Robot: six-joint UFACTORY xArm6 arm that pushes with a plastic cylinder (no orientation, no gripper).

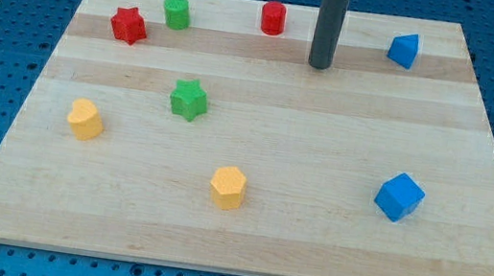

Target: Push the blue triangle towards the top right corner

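The blue triangle point(403, 51) sits near the view's top right corner of the wooden board point(310, 244). My tip point(319, 66) rests on the board to the left of the blue triangle, about eighty pixels away and slightly lower, not touching it. The dark rod rises from the tip to the view's top edge.
A red cylinder point(273, 18) stands just left of the rod. A green cylinder point(176, 12) and a red star point(128, 26) are at the top left. A green star point(188, 100), yellow heart point(85, 119), yellow hexagon point(228, 187) and blue cube point(400, 196) lie lower down.
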